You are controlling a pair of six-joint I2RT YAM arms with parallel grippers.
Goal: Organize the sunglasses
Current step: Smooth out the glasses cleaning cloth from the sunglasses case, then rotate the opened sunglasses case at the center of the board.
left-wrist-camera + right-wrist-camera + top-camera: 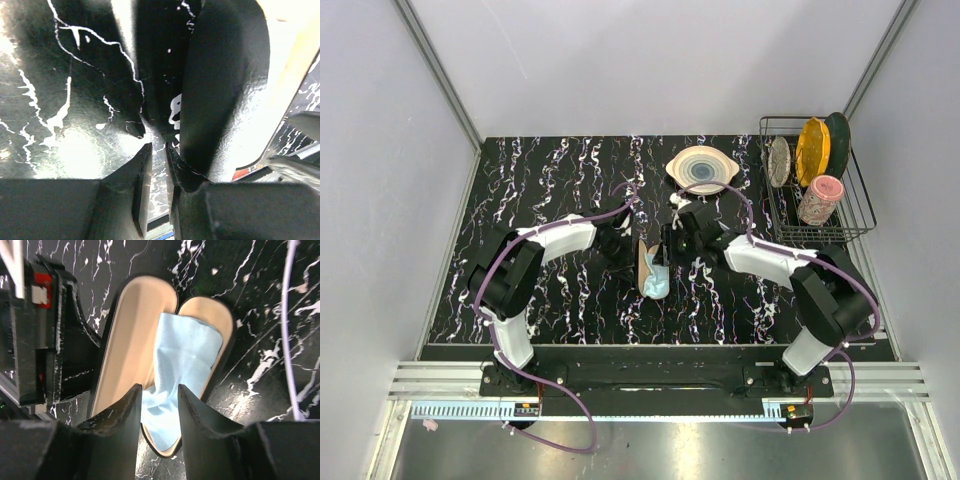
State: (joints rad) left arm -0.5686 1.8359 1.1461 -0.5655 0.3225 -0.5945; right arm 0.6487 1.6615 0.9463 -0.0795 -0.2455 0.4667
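Black, white-veined table (560, 190) under both arms at the centre of the overhead view, where the open case (125, 340) lies with its tan lining showing; the light blue cloth (185, 355) is draped inside it, running from the upper right half down to the lower rim; your right gripper (159, 390) hangs just above that cloth, fingers parted and nothing pinched between them; your left gripper (158, 148) sits against the case's dark outer shell, fingers drawn to a thin slit; whether they nip the rim or only brace it, you cannot tell. Judging the step to be bedding the cloth, lift the right gripper straight up so no fold snags; check that the cloth's lower end sits inside the rim before any closing; hold the left side steady. The sunglasses show in no view; they may lie under the cloth, but that is a guess; the grippers hide only the case's upper end from overhead; the left wrist view is mostly glare and shadow.
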